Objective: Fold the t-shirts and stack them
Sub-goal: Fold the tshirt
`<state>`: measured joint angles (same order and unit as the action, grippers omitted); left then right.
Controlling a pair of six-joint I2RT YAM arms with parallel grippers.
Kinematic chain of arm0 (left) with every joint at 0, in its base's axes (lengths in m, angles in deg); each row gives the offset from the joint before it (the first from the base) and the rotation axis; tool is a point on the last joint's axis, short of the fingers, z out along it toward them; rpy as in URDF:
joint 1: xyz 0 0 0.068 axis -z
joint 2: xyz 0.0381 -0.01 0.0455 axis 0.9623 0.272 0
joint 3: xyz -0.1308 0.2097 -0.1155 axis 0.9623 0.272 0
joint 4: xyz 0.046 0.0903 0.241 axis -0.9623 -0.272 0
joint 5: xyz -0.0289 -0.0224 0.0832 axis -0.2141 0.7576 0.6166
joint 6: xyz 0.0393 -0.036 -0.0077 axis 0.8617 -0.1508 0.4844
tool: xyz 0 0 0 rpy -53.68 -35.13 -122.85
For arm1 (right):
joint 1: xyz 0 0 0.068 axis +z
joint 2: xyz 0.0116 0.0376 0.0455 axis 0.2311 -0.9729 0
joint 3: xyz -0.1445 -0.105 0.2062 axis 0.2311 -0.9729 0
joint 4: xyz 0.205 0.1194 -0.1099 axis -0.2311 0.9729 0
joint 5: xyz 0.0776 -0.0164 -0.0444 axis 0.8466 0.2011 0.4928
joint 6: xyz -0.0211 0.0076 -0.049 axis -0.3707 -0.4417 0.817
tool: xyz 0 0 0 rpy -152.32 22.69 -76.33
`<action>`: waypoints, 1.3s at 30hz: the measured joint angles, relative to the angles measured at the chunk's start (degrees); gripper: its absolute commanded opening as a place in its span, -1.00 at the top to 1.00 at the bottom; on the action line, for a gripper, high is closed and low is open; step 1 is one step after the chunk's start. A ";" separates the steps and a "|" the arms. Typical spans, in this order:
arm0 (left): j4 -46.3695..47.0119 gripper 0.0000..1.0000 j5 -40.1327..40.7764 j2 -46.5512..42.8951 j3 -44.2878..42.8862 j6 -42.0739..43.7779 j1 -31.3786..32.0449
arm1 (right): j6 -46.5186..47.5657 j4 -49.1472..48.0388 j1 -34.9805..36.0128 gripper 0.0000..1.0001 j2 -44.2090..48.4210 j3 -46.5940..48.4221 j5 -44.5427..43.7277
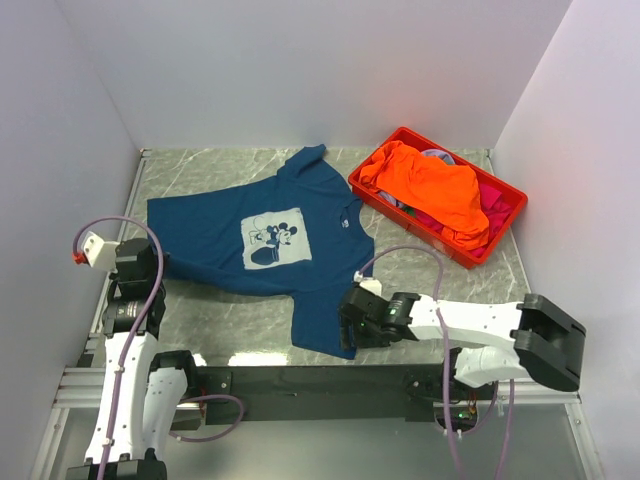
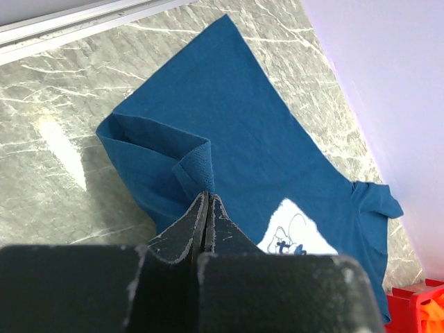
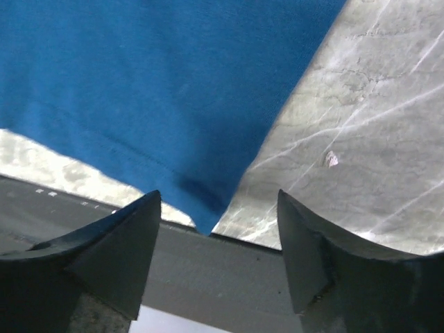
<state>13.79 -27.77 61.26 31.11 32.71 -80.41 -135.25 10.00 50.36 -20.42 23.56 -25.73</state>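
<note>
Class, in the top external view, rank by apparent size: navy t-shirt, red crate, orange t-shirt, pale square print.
1. Dark navy-blue cloth t-shirt
2. Red plastic crate
3. Bright orange cloth t-shirt
4. Pale square chest print

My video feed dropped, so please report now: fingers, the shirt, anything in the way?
Left fingers shut on a fold of the navy t-shirt. Right fingers open at its near sleeve corner. Red crate stands apart, far right.
</note>
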 measured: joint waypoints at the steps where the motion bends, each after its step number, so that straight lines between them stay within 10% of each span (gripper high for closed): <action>1: 0.00 0.99 -0.07 -0.07 0.00 -0.02 0.00 | -0.15 -0.20 0.04 -0.42 -0.83 0.00 0.02; 16: 0.00 0.99 -0.46 -0.33 0.00 0.00 0.00 | -2.71 -3.04 4.52 0.19 -3.54 0.20 1.75; 20: -0.02 0.99 -0.46 -0.57 0.00 0.00 0.00 | -3.32 -3.96 4.98 1.00 -3.96 -0.22 2.12; 39: -0.98 0.99 -0.33 -2.49 0.33 -0.15 0.00 | -17.18 13.66 19.15 1.00 13.46 -0.24 -2.19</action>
<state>12.81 -28.10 58.77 31.44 32.56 -80.41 -152.43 23.66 69.51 -6.96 23.32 -27.92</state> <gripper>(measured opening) 0.013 0.009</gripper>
